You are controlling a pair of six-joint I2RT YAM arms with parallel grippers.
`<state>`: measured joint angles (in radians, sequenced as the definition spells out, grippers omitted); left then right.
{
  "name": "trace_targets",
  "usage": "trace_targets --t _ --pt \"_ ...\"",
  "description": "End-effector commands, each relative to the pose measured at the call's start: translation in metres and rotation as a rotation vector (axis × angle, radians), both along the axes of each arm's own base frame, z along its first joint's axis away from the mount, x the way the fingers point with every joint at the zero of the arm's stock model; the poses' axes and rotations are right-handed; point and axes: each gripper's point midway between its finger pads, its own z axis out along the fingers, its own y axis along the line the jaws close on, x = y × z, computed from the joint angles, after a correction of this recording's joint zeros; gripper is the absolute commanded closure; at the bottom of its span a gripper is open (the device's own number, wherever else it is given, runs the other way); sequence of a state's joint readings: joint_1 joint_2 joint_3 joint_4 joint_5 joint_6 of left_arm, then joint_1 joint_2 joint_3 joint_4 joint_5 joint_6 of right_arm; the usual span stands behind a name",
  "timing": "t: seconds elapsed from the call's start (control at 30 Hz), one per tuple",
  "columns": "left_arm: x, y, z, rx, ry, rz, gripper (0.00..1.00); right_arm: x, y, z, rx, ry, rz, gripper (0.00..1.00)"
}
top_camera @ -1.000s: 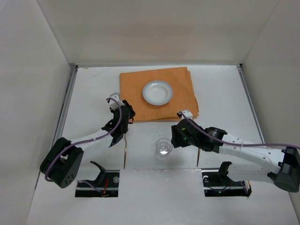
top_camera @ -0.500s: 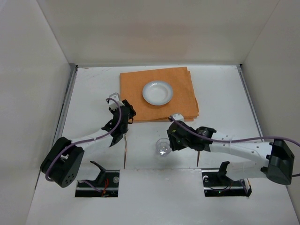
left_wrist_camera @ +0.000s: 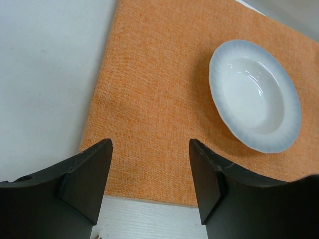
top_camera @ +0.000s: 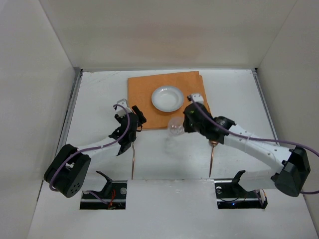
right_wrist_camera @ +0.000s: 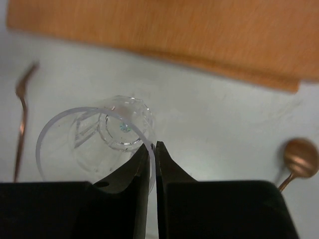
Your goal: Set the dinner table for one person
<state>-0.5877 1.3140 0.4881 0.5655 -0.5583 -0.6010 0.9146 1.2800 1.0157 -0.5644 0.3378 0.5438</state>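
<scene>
On the white dinner table [top_camera: 99, 94] lies an orange cloth [top_camera: 144, 94] with a white plate [top_camera: 167, 98] on it. My right gripper [top_camera: 181, 126] is shut on the rim of a clear plastic cup [top_camera: 174, 127], held above the table by the cloth's near edge. In the right wrist view the gripper [right_wrist_camera: 152, 147] pinches the cup's [right_wrist_camera: 89, 144] wall, one finger inside and one outside. My left gripper [top_camera: 138, 119] stands open with nothing between its fingers. In its wrist view the gripper [left_wrist_camera: 149, 145] hangs over the cloth's [left_wrist_camera: 159, 99] near edge, with the plate [left_wrist_camera: 255, 94] at upper right.
A copper fork [top_camera: 133, 162] lies near the left arm and a copper spoon [top_camera: 212, 158] under the right arm. Both show in the right wrist view, the fork [right_wrist_camera: 21, 124] at left and the spoon [right_wrist_camera: 299, 158] at right. White walls enclose the table.
My right gripper has shut on the cup's rim and carried it from the table's near middle up toward the cloth's near edge. The left jaws have spread wider; that arm has barely moved.
</scene>
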Motion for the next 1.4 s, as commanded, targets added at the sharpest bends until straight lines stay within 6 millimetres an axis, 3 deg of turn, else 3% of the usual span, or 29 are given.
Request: trace_targets --t 0.0,0.17,0.27,0.4,0.5,0.7,0.97,1.1,1.37 --pt "0.005 -0.003 0.01 -0.032 -0.045 0.01 0.39 0.085 -0.015 0.072 0.132 -0.24 -0.172 0.88" --pt "0.003 0.0 0.007 -0.028 -0.04 0.015 0.4 0.185 -0.058 0.089 0.147 -0.292 -0.347 0.88" --pt "0.003 0.003 0.007 -0.028 -0.04 0.019 0.4 0.234 -0.073 0.086 0.136 -0.288 -0.405 0.88" --pt "0.002 0.003 0.007 -0.029 -0.041 0.019 0.4 0.283 -0.087 0.077 0.096 -0.275 -0.459 0.88" --pt "0.002 0.003 0.007 -0.028 -0.041 0.019 0.4 0.306 -0.098 0.068 0.074 -0.251 -0.492 0.88" --pt "0.002 0.006 0.007 -0.024 -0.042 0.024 0.4 0.331 -0.109 0.043 0.027 -0.191 -0.512 0.88" --pt "0.002 0.003 0.01 -0.028 -0.049 0.012 0.4 0.346 -0.113 -0.001 0.022 -0.104 -0.522 0.86" --pt "0.002 0.004 0.009 -0.027 -0.049 0.012 0.4 0.35 -0.113 -0.012 0.016 -0.074 -0.519 0.82" --pt "0.002 0.003 0.01 -0.03 -0.05 0.008 0.4 0.356 -0.116 0.003 0.027 -0.101 -0.53 0.52"
